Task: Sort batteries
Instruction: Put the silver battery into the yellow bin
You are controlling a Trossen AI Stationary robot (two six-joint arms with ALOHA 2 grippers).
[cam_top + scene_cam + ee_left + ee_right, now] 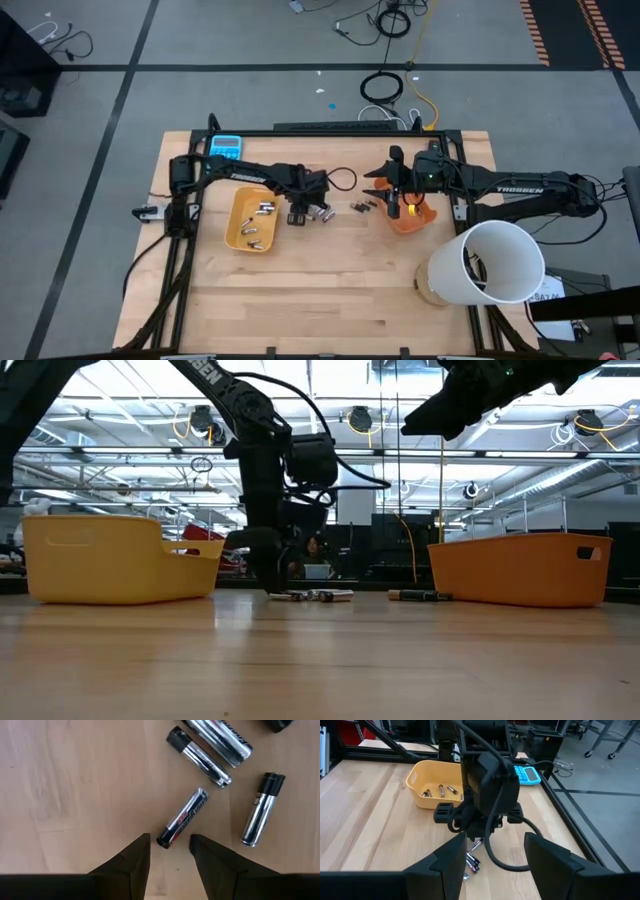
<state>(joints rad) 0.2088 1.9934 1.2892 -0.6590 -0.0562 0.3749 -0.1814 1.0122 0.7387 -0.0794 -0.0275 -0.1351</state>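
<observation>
Four silvery batteries (184, 817) lie loose near the middle of the bench, and the left gripper (170, 852) hangs low over them, its jaws a little open around the end of one battery, not holding it. More batteries lie in the yellow tray (238, 232) toward the left edge. The right gripper (400, 205) is above the orange tray (420, 220), jaws open and empty.

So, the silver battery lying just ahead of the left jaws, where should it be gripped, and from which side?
Grip the silver battery at mid-length, across its round body, coming straight down from above. It lies flat on the table, tilted to the left gripper line, so turning the wrist first would probably help.
</observation>
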